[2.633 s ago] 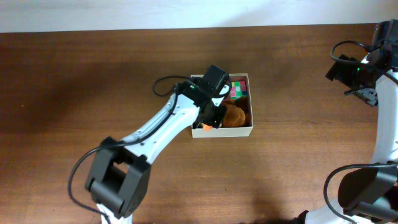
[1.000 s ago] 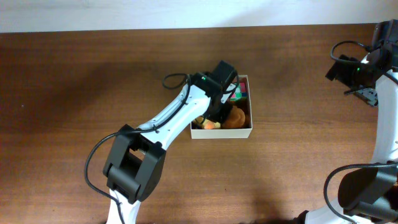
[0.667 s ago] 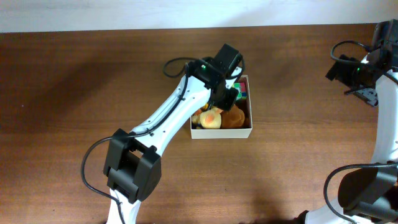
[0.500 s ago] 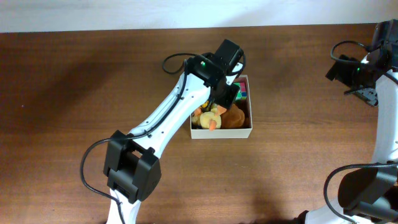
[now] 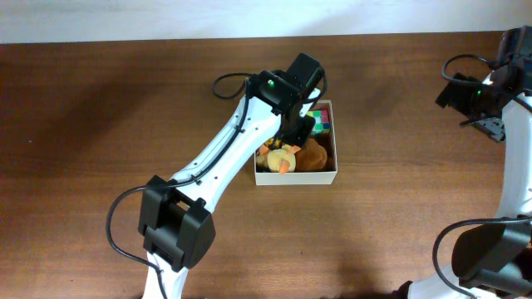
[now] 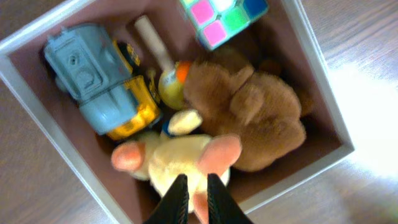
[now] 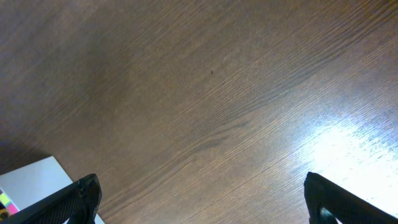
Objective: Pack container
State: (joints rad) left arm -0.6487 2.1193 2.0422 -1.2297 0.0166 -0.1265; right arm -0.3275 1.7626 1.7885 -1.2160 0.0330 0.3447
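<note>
The container (image 5: 295, 177), a square white-walled box with a pinkish-brown inside (image 6: 323, 81), sits mid-table. It holds a yellow duck plush with orange feet (image 6: 180, 165), a brown plush bear (image 6: 249, 118), a colourful puzzle cube (image 6: 224, 15) and a blue-and-yellow toy car (image 6: 99, 81). My left gripper (image 6: 196, 183) hovers just above the duck (image 5: 283, 158), its fingers nearly together with nothing between them. It is over the box (image 5: 298, 133) in the overhead view. My right gripper (image 7: 202, 199) is wide open and empty, held high at the far right (image 5: 490, 124).
The brown wooden table surrounds the box on all sides. A corner of the box (image 7: 31, 177) shows at the lower left of the right wrist view. A pale stick-like toy (image 6: 155, 43) lies between the car and the cube.
My left gripper was low inside the box, then rose and drew back toward the far side, leaving the duck plush lying in the box. The right arm has not moved.
</note>
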